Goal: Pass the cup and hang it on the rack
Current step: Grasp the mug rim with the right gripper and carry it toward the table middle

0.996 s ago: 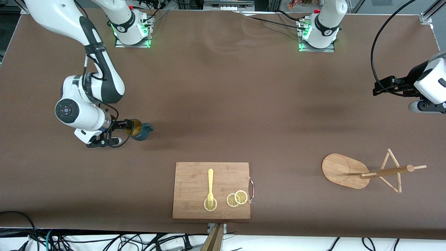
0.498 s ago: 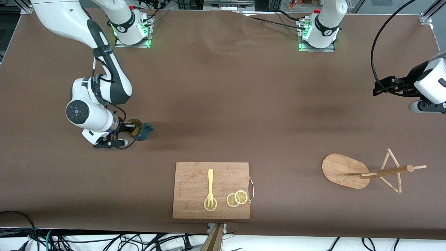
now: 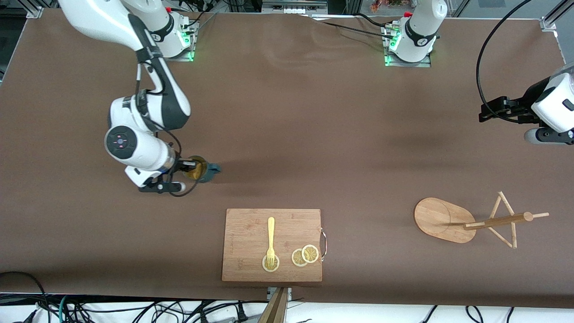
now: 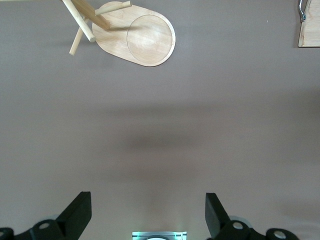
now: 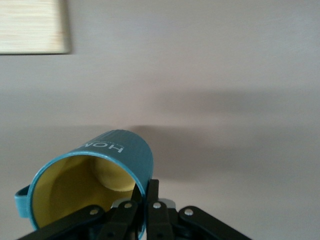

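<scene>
Front view: right end effector (image 3: 190, 169) clamps the teal mug's (image 3: 202, 170) rim above bare desk (image 3: 296, 134); left end effector (image 3: 486, 112) waits, fingers spread.

White "HON" lettering, seen upside down, on cup (image 5: 107, 170) ribbed outside.
</scene>
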Available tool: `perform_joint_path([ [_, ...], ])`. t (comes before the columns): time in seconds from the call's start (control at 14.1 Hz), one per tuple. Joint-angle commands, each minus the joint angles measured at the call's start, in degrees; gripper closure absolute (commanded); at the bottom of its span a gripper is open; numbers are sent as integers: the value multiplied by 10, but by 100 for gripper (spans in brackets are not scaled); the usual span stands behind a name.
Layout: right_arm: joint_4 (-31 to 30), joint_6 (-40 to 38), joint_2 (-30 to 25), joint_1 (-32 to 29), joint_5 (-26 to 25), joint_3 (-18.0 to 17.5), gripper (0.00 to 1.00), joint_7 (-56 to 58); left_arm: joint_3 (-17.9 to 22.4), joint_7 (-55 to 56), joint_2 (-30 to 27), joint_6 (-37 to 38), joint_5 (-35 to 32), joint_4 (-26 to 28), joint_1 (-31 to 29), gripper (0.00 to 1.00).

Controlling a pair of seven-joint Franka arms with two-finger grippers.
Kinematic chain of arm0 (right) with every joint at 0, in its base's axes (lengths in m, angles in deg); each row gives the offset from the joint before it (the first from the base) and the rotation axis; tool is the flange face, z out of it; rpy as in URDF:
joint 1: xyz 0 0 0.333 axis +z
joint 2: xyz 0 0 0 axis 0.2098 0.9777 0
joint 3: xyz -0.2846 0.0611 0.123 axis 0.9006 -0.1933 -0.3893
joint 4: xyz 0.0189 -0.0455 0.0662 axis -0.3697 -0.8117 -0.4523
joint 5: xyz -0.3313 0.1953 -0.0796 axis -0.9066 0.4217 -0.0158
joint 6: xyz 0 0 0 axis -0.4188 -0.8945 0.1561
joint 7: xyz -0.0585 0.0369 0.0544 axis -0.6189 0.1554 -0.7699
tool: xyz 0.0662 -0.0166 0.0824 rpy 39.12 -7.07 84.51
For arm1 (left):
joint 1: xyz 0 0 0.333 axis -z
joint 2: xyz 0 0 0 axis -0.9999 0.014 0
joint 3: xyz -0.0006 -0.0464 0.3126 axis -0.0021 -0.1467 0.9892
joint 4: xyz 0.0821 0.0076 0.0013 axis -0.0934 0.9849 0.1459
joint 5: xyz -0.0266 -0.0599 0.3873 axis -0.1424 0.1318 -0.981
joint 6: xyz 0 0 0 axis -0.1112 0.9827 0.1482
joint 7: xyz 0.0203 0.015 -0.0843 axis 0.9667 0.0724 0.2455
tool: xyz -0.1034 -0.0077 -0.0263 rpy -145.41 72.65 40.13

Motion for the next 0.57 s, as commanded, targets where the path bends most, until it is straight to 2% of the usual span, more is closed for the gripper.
perform_joint_path([
  [0.0,97,-34,58,75,37,5,100,-112,1,-5,-9,6,8,12,0,0],
  [0.14,151,-34,94,122,58,5,100,-189,1,-5,-9,6,9,14,-1,0],
  [0.36,229,-23,153,199,60,5,100,-293,1,-5,-9,7,10,14,-3,0],
  [0.5,249,-2,173,253,59,6,100,-339,1,-5,-9,6,10,14,-3,0],
])
